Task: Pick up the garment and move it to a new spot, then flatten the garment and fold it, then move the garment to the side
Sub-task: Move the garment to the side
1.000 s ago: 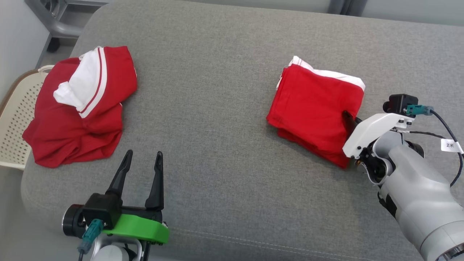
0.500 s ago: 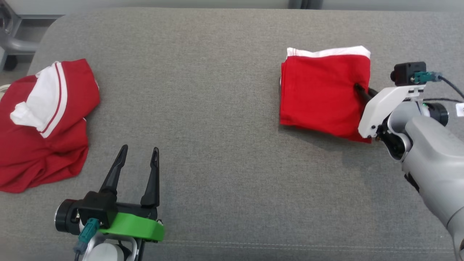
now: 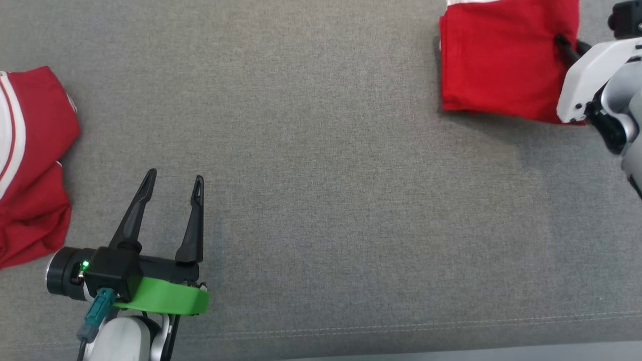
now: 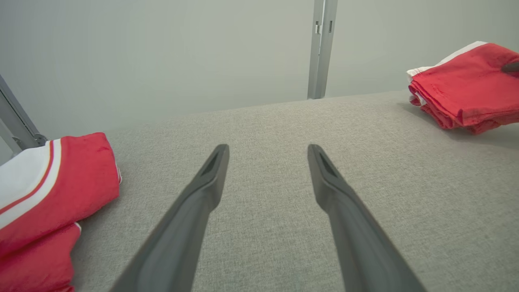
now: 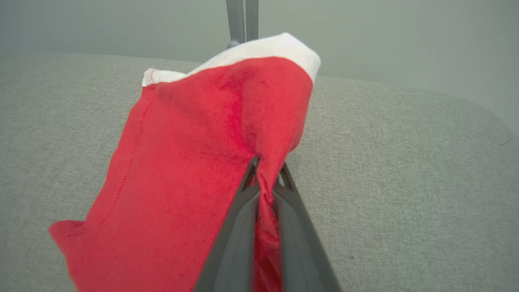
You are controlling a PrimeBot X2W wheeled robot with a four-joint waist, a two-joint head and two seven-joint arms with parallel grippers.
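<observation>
The final step of the task appears to be under way: the folded garment (image 3: pixel 496 60), a red bundle with a white band along its far edge, is at the far right of the grey cushion (image 3: pixel 321 150), gripped at its right-hand edge by the right gripper (image 3: pixel 562 41). In the right wrist view the two dark fingers are pressed together on a ridge of red cloth, which tents up towards them. The head view shows a shadow under the near edge of the bundle. Whether the whole bundle is off the cushion or only its gripped side is lifted cannot be told from these angles.

The left gripper (image 3: pixel 174 176) hovers low over bare cushion near the front edge, its fingers spread wide and holding nothing. To its left lies a second, crumpled garment (image 3: pixel 30 165), red with white striped trim and apart from the gripper.

With the folding apparently done, what remains is to place the bundle. The next move calls for carrying it sideways in a level, unhurried sweep so the layers do not slide apart. It must then be set down flat before the fingers part, as a grip on one edge could let the lower folds droop open.

Neither garment is in a container. The crumpled one lies directly on the cushion and the folded one is held by the right gripper, well apart at opposite ends.
</observation>
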